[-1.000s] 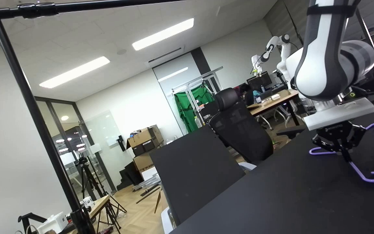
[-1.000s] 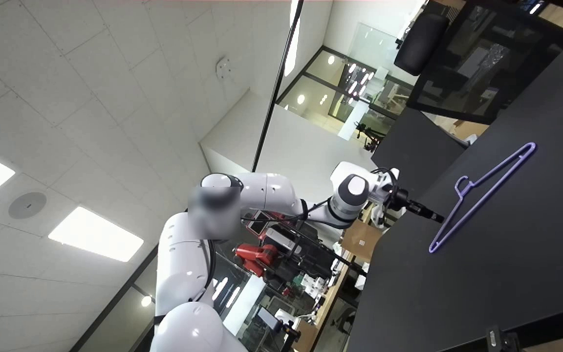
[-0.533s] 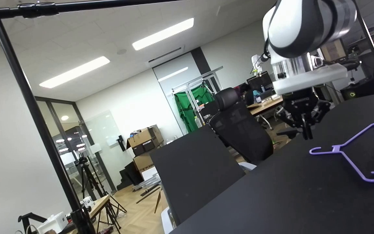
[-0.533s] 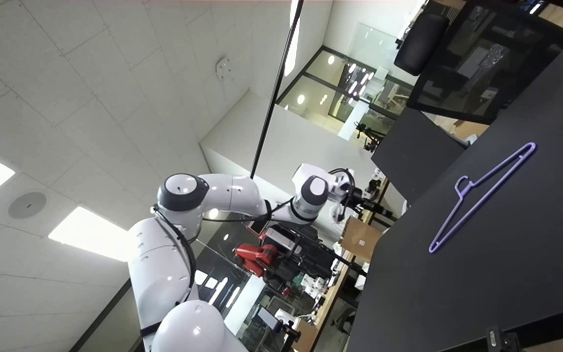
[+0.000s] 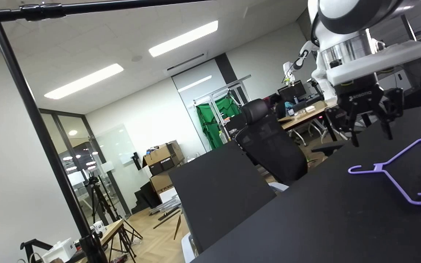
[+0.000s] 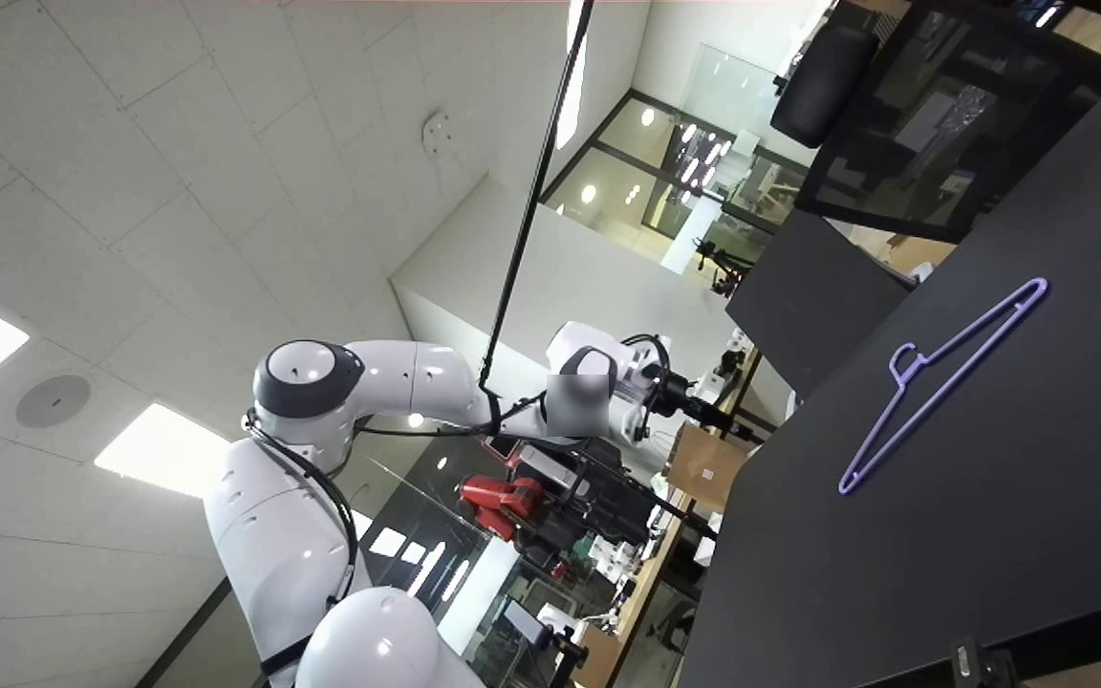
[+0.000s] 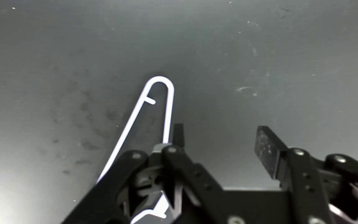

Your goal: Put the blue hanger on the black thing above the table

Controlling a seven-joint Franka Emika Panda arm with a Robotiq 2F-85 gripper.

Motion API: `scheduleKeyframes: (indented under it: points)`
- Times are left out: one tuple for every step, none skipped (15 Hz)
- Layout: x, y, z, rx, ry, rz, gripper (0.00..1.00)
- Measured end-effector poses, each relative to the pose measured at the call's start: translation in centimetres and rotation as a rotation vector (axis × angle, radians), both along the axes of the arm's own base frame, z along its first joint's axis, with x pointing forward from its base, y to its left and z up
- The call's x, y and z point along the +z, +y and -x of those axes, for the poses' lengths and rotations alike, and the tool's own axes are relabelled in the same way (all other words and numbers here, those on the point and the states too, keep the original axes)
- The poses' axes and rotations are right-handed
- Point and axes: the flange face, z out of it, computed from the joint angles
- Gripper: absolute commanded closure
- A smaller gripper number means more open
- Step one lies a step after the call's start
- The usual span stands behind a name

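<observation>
1. Plainly, the gripper (image 5: 372, 139) stood spread wide and held nothing; in the wrist view a broad gap parted its fingers (image 7: 267, 152).
2. It hung above the table (image 5: 323, 219), where the hanger (image 5: 378, 167) lay flat, apart from the fingertips.
3. In that view the hanger sat to the picture's left of the gap, partly hidden behind the finger on that side, its long axis crossing the line between the fingertips.
4. So grasping it seemed to call for a sidestep that way and a descent, with little turning.
5. In an exterior view the bar (image 5: 122, 5) ran well above both; hanging looked not yet begun.
</observation>
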Motion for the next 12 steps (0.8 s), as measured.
scheduleKeyframes:
  points:
    - [-1.1, -1.2, 0.4, -0.014, 0.013, 0.008, 0.02]
    - [-2.3, -2.3, 0.6, -0.027, 0.025, 0.015, 0.0]
    - [-3.6, -3.3, 0.9, -0.04, 0.036, 0.024, 0.0]
    - [-4.8, -4.4, 1.0, -0.052, 0.043, 0.033, 0.0]
    - [-6.0, -5.2, 1.2, -0.063, 0.049, 0.042, 0.0]
    - [-7.1, -6.1, 1.4, -0.074, 0.052, 0.053, 0.0]
    - [-8.2, -6.9, 1.5, -0.084, 0.05, 0.064, 0.0]
    - [-9.1, -7.6, 1.5, -0.093, 0.039, 0.078, 0.0]
    - [-9.8, -8.3, 1.5, -0.101, 0.021, 0.094, 0.0]
    - [-10.3, -9.0, 1.4, -0.107, -0.001, 0.11, 0.0]
    - [-10.8, -9.5, 1.2, -0.112, -0.021, 0.126, 0.0]
    - [-11.2, -9.9, 1.1, -0.116, -0.037, 0.139, 0.0]
